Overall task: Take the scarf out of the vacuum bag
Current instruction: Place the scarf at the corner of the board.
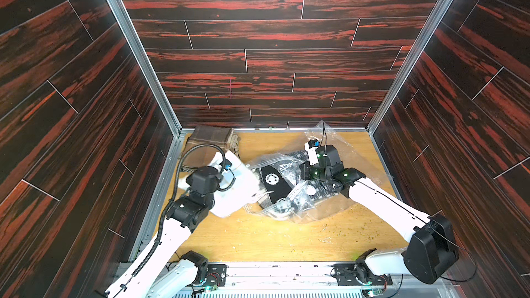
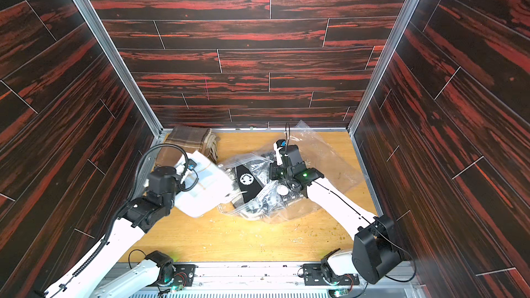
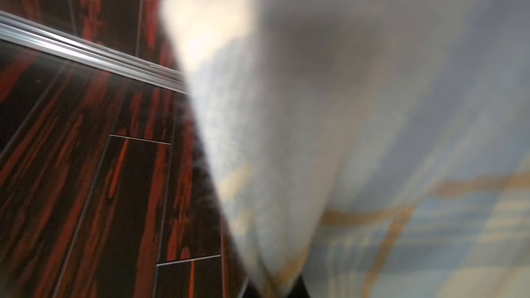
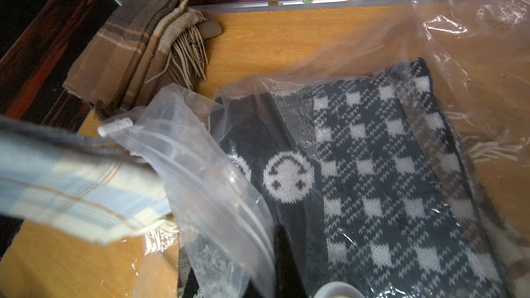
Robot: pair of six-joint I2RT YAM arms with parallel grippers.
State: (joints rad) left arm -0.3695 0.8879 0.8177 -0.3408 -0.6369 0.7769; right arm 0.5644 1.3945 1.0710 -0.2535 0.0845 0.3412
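Three scarves show plainly: one brown plaid scarf (image 1: 212, 141), folded at eleven o'clock on the desk (image 1: 286, 239); one pale check scarf (image 1: 243, 187); one black-and-white knitted scarf (image 4: 372, 167). One vacuum bag (image 4: 195, 173), bearing one round white valve (image 1: 310, 190). Two robot arms: left arm (image 1: 172, 233), right arm (image 1: 381, 202). Whether the fringed edge (image 4: 487, 147) beneath the knitted scarf is a fourth cannot be told.

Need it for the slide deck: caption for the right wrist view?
Clear vacuum bag holding a black-and-white knit scarf, pale plaid scarf at its mouth, brown fringed scarf folded in the corner.
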